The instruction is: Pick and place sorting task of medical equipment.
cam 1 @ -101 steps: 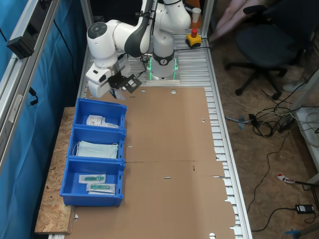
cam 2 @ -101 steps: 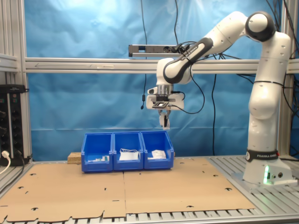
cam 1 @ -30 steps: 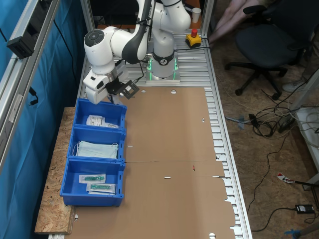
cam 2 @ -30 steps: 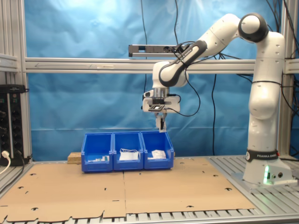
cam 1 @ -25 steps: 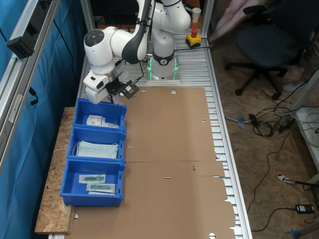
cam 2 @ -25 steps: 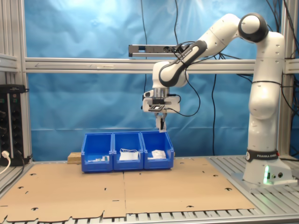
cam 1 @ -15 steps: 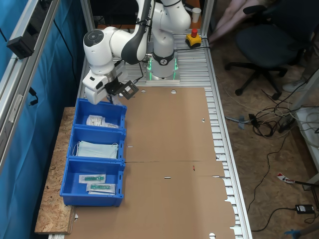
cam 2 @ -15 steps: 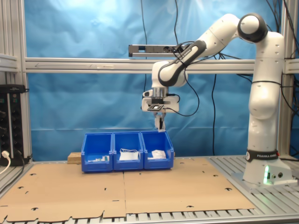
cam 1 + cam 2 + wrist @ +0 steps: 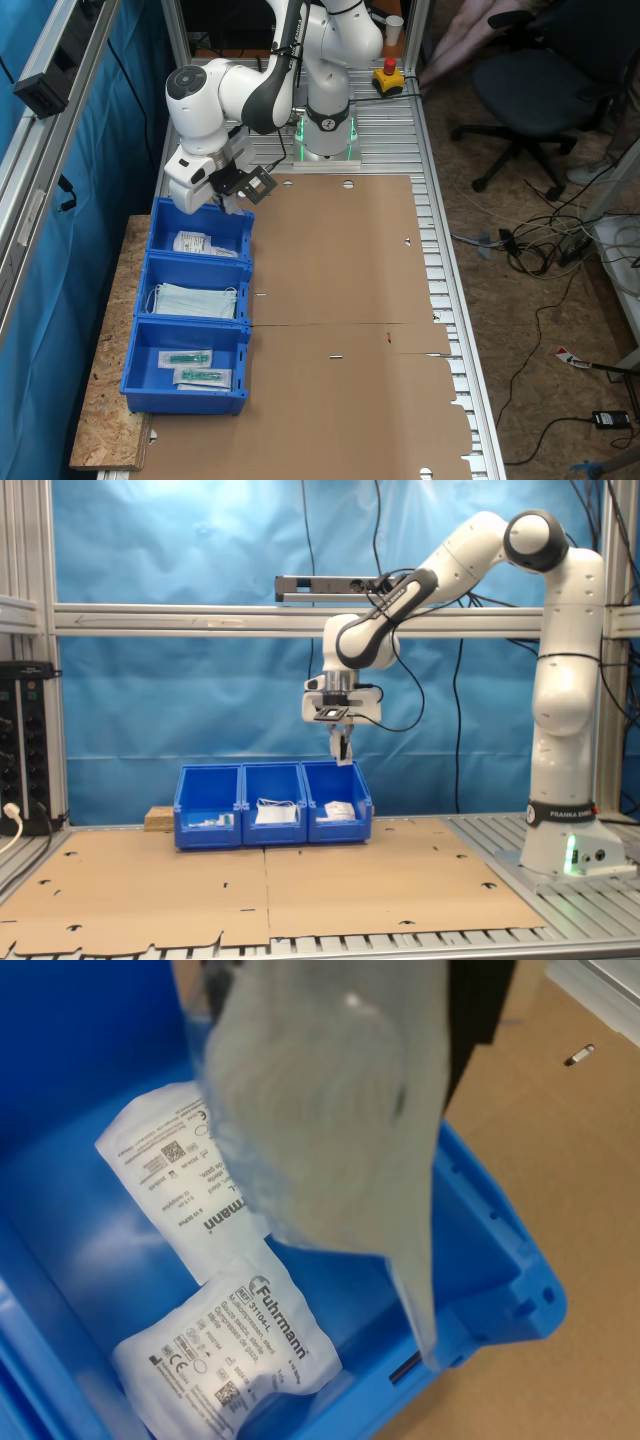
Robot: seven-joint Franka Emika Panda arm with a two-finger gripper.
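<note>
**Sachet dangling over the end bin**

While it hangs from the claw [image 9: 341, 750], the held sachet [image 9: 340, 1110] looks like a flat, crinkly white pouch, blurry up close in the wrist view. Fingers are pinched together on its top edge. Right below sits a glossy blue plastic bin [image 9: 500, 1250] with two more white printed sachets [image 9: 225, 1360] lying flat inside. Brown cardboard [image 9: 560, 1140] covers the table beside it.

Robotics lab. Aluminium-profile table [image 9: 440, 290] topped with cardboard sheets [image 9: 300, 885], blue backdrop curtain [image 9: 200, 540], fixed Franka arm [image 9: 565, 680]. Office chair [image 9: 535, 85] and loose floor cables [image 9: 540, 250] alongside.
</note>
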